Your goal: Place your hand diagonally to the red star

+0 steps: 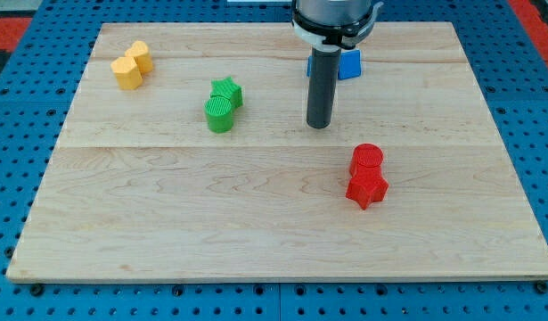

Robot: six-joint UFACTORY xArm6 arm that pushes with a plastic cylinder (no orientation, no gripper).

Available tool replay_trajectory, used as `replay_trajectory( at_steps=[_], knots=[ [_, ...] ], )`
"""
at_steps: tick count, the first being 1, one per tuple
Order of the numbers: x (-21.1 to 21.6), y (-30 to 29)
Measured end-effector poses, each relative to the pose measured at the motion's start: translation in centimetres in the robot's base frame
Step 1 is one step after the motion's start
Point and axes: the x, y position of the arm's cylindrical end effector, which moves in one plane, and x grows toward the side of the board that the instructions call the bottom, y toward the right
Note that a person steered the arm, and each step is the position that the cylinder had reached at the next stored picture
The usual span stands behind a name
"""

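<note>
The red star [367, 187] lies on the wooden board at the view's right of centre, touching a red cylinder [367, 159] just above it. My tip [319, 126] rests on the board up and to the left of both red blocks, clear of them. A blue block [347, 64] sits behind the rod near the view's top, partly hidden by it.
A green star [227, 90] and a green cylinder [219, 115] touch each other left of my tip. Two yellow blocks [131, 65] sit together at the top left. The board's edge [282, 278] runs along the bottom, with blue pegboard around it.
</note>
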Motion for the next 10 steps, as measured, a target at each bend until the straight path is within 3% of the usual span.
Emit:
replay_trajectory(
  at_steps=[5, 8, 10],
  knots=[
    [-0.3, 0.7],
    [-1.1, -4.5],
    [-1.1, -4.6]
  ],
)
